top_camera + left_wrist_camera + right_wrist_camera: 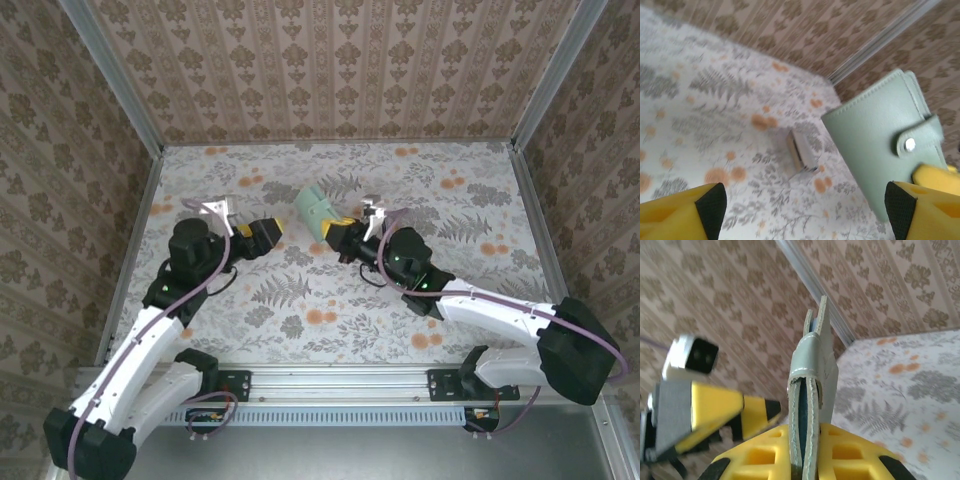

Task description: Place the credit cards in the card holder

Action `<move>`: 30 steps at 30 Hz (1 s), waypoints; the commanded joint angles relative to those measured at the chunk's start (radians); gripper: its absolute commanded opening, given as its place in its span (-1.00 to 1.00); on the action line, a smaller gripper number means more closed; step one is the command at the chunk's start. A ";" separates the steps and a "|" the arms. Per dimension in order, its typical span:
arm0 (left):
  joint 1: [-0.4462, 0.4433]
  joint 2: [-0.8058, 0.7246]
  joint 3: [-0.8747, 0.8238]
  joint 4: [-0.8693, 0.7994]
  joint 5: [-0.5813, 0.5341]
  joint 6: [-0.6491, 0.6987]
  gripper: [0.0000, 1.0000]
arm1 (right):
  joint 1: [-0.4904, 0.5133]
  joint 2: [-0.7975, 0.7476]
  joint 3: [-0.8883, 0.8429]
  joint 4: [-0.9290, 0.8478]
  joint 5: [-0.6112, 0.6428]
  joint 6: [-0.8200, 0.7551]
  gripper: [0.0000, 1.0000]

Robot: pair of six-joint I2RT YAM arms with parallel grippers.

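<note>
Over the middle of the table [330, 300] our left hand [272, 232] and right hand [335, 231] face each other, close but apart. The card holder [316, 208] sits between our right hand's fingers, jutting far-left. The credit cards [801, 150] lie on the table beyond our left hand.

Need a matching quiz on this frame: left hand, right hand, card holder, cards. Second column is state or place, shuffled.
1. left hand
2. right hand
3. card holder
4. cards

A. lying on the table
B. open, empty
C. held up off the table, strap snapped shut
D. shut on the card holder

Pairs: 1-B, 2-D, 3-C, 4-A
</note>
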 commanded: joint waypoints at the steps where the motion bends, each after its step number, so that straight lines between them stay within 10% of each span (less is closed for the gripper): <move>1: -0.005 -0.011 -0.043 0.249 0.087 0.028 0.68 | -0.004 0.019 -0.016 0.283 -0.095 0.212 -0.79; 11: -0.010 0.148 0.068 0.350 0.292 -0.114 0.52 | -0.004 0.227 0.030 0.562 -0.152 0.456 -0.77; 21: 0.002 0.212 0.101 0.439 0.304 -0.186 -0.69 | 0.000 0.253 0.039 0.556 -0.179 0.459 -0.74; 24: 0.002 0.213 0.127 0.384 0.295 -0.146 -0.84 | -0.007 0.280 0.040 0.552 -0.168 0.490 -0.44; 30: 0.003 0.195 0.203 0.041 0.176 0.040 -1.00 | -0.081 0.182 0.056 0.065 -0.128 0.300 -0.06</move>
